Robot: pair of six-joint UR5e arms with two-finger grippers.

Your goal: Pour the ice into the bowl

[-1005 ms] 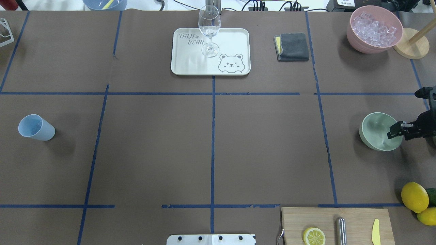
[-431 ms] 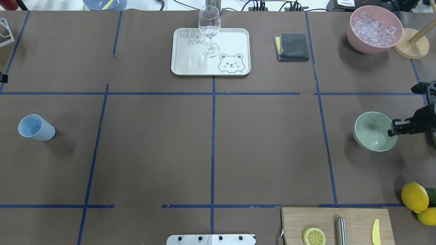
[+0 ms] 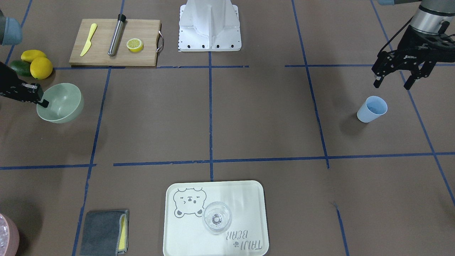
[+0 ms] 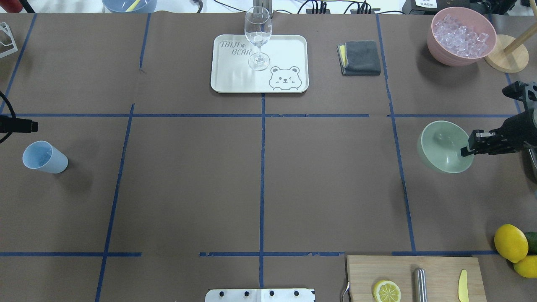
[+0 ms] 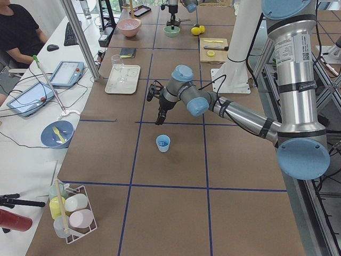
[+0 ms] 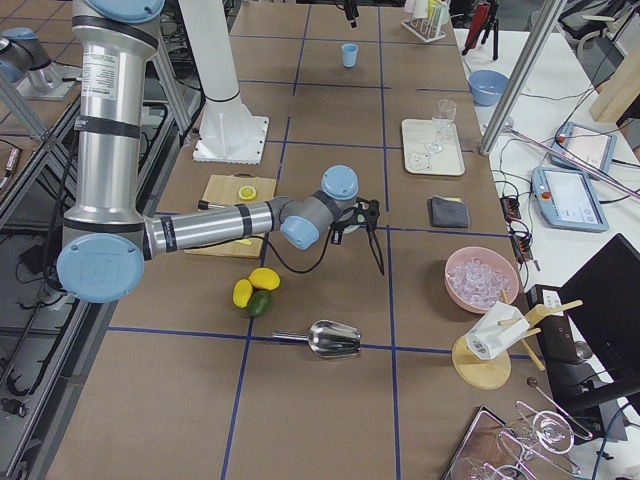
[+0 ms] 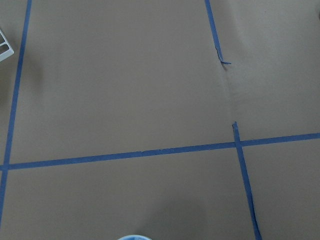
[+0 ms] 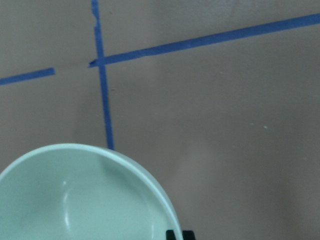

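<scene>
The pale sage-green bowl point(image 4: 440, 144) hangs tilted at the table's right side, held by its rim. My right gripper point(image 4: 466, 150) is shut on that rim; it shows in the front view point(image 3: 42, 102) with the bowl point(image 3: 62, 105). The right wrist view shows the empty bowl point(image 8: 75, 200). The light blue cup point(image 4: 44, 157) stands upright at the far left. My left gripper point(image 3: 392, 84) is open and empty, above and just behind the cup point(image 3: 371, 108). The cup's rim point(image 7: 132, 237) shows at the bottom edge of the left wrist view. I can make out the ice.
A white bear tray point(image 4: 289, 46) with a wine glass point(image 4: 257, 37) sits at the back middle, a grey cloth point(image 4: 359, 57) beside it. A pink container of ice point(image 4: 461, 35) stands back right. A cutting board point(image 4: 440, 272) and lemons point(image 4: 511, 242) lie front right.
My right gripper has carried the bowl leftward, toward the table's middle, and the bowl now tilts more. My left gripper has come into the overhead view at the left edge, near the cup.
</scene>
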